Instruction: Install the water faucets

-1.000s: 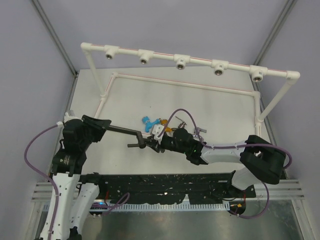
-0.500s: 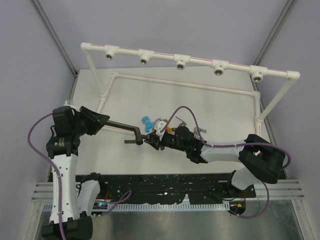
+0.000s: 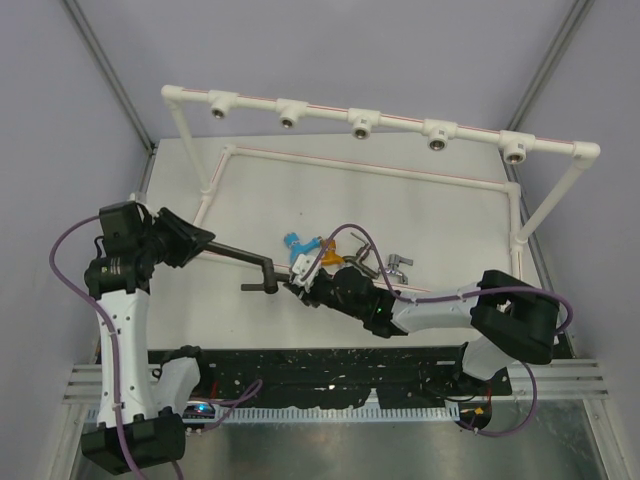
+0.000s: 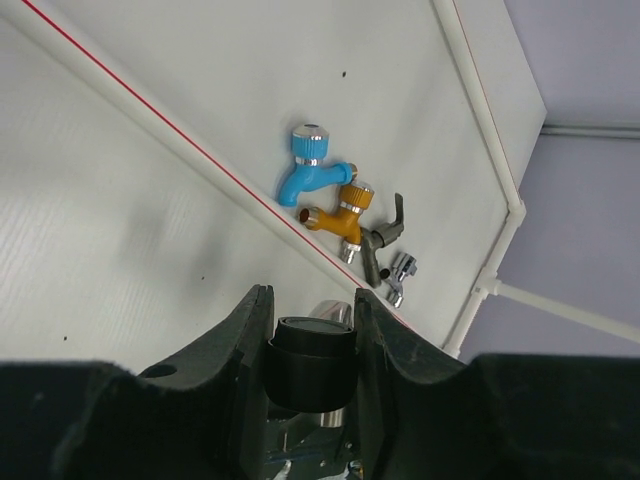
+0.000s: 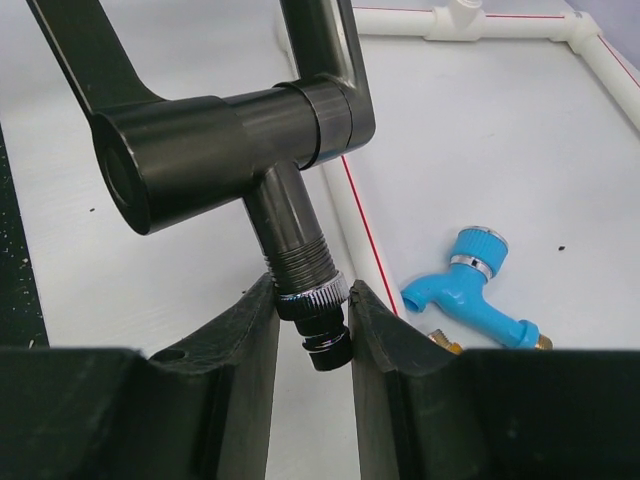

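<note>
Right wrist: right pincer [image 5: 312, 305] clamped on the dark-grey faucet [image 5: 205, 140] at its threaded stem

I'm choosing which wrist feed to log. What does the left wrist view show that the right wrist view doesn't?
Only the left wrist view shows the dark metal tap and the chrome tap, plus the whole orange tap and the dark-grey faucet, seen as a round end between the left jaws. Only the right wrist view shows that faucet's body and its threaded stem, pinched between the right jaws. Both share the blue tap and the red-lined white pipe.
</note>
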